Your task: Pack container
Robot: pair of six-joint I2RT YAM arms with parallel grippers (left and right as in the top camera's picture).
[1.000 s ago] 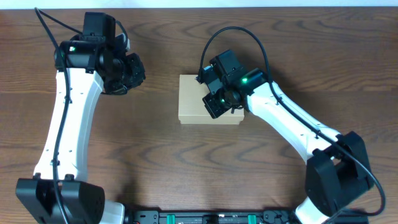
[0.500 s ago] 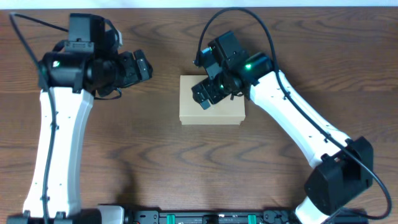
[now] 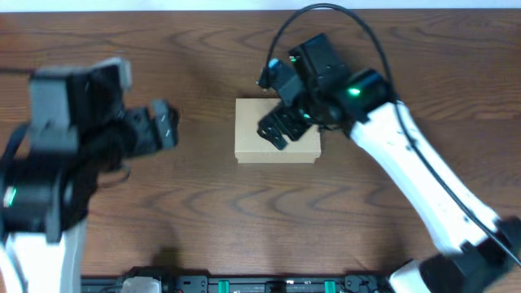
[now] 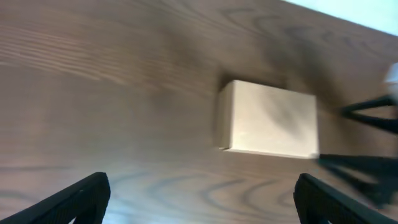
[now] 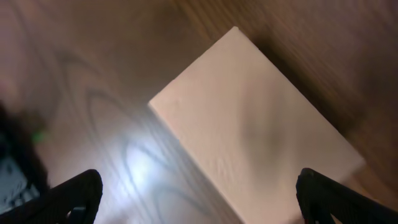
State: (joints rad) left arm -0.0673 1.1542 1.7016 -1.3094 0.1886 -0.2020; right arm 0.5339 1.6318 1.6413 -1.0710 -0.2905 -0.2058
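Right gripper (image 3: 275, 130) spread wide, holding nothing. It hangs over the middle of the container (image 3: 254, 148), tips angled down toward the lid. The right wrist view agrees: 2 fingertips at the far bottom corners of the frame, box top between them, no contact that I can see.

Left gripper (image 3: 163, 126) is also spread as wide as it goes, and empty. It is well left of the box and aimed toward it. In its wrist view the box lies ahead and apart, with bare wood between the 2 tips.

The container sits mid-table (image 3: 244, 228), flat on the wood with the lid down and flush. Its top is plain tan, with no gap at the flap that I can make out.

My read on why:
- The box is shut and nothing grips it, so packing looks done or nearly done.
- Open jaws fit a release, not a grab.
- Right's spot above the lid fits lid work, and left standing off keeps it out of the way.

Left arm is blurred in the overhead view, so its pose is rough. Cannot tell what is inside the box.
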